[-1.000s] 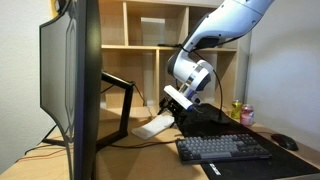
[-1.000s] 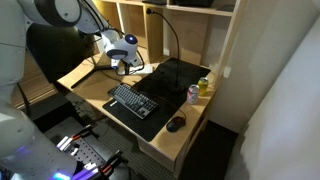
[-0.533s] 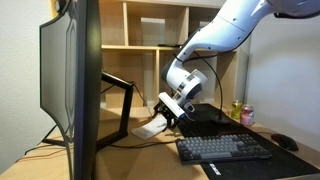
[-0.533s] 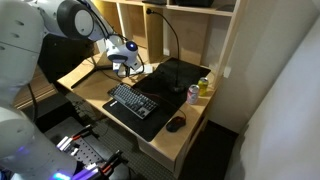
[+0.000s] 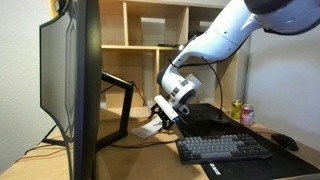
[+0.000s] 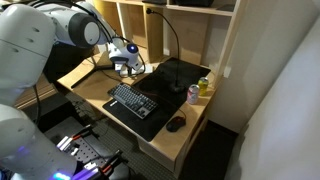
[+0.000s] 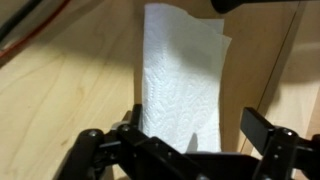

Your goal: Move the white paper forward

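**Panda arm bent low over the bench, end effector straddling the white paper.**

The arm (image 5: 222,38) comes down from the upper frame edge, where its base is cut off, and folds at the wrist so that the end effector (image 5: 163,113) tilts down to the wooden bench (image 7: 60,90), behind the black keyboard (image 5: 224,148). In the wrist view the 2 fingers (image 7: 262,140) stand well apart, with the near end of the white paper (image 7: 180,80) between them; the sheet lies lengthwise away from the camera. Contact between fingers and paper cannot be made out, and the paper's near edge is hidden behind the dark end effector body. In an exterior view a monitor (image 5: 70,80) blocks the bench's left side.
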Robot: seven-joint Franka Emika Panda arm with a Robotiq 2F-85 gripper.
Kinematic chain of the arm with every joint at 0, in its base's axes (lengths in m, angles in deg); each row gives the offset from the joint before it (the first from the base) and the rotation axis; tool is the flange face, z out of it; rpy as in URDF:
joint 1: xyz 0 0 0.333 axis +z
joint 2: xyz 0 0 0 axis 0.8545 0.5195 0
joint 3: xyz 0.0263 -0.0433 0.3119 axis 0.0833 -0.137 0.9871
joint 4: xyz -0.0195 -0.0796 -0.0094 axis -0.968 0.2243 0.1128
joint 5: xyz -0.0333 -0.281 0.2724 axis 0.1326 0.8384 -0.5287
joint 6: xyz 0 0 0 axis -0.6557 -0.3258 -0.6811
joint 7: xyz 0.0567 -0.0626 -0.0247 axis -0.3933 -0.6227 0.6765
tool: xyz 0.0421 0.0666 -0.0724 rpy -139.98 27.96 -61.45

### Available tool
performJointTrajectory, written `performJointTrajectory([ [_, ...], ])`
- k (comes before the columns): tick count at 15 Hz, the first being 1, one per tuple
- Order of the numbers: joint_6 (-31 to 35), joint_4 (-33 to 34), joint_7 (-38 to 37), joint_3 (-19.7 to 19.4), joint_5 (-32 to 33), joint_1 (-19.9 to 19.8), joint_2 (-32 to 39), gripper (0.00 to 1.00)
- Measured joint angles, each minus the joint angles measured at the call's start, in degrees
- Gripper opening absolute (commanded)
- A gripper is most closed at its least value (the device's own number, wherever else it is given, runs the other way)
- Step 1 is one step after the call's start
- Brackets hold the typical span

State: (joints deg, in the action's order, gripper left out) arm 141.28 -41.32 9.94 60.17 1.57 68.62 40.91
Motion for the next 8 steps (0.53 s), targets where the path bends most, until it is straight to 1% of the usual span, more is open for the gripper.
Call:
performJointTrajectory([
  [1,0.77,1.30,0.02,0.45,-0.24,-0.01,0.78,0.95],
  [2,1.04,2.44,-0.02,0.71,-0.25,0.02,1.37,0.72],
  [4,1.05,3.65,-0.24,0.72,-0.13,0.16,2.06,0.68],
  [8,1.02,3.85,-0.31,0.30,-0.12,0.02,3.19,0.40],
])
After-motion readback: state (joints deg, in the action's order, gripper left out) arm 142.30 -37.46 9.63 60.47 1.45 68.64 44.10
